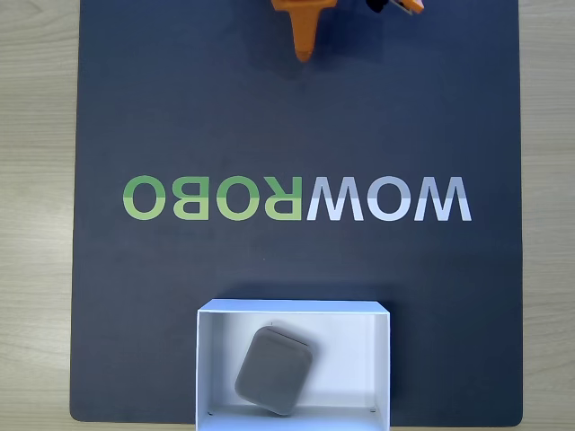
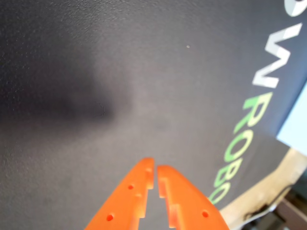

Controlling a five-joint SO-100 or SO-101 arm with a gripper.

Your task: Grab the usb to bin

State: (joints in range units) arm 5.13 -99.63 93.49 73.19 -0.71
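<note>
In the fixed view, you had the usb [image 1: 274,370] lying flat and tilted inside the bin [image 1: 383,359], at the near edge of the dark mat [image 1: 180,117], a little left of the bin's middle and apart from its walls as far as the picture showed. Your pincer [image 1: 305,49] sat at the far edge of the mat, well apart from the bin, its orange tip pointing toward the WOWROBO lettering [image 1: 296,198], with nothing in it.

In the wrist view, the pincer [image 2: 155,168] was clenched on nothing, its two orange fingers [image 2: 132,199] nearly meeting with only a thin slit between them, over bare mat [image 2: 96,72] with the lettering [image 2: 244,129] off to the right.

By my reading, the drop was done and you were at the retreat step. Your next move called for little: park the arm clear of the worktop.
</note>
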